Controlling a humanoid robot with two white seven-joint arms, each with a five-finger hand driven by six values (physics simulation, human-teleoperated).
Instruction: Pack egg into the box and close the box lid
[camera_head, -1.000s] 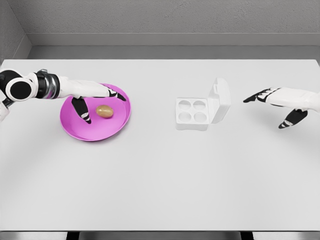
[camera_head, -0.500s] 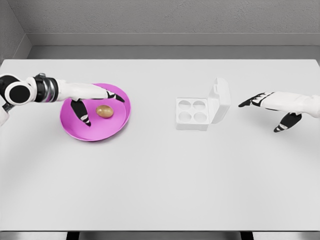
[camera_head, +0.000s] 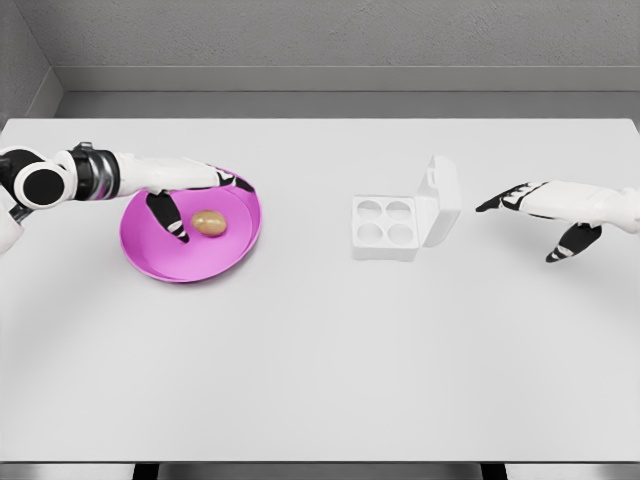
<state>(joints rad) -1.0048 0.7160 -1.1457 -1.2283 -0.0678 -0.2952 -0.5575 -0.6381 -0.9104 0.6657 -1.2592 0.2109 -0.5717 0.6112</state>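
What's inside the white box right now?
Nothing: the box shows four empty cups, lid standing open. The egg lies on the pink plate, under the left hand.

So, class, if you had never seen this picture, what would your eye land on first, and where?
Most likely the bright pink plate at the table's left, with a brown egg lying on it and the left hand spread open just over it. Next, the white egg box right of centre, lid up and four cups empty, with the open right hand beside it.
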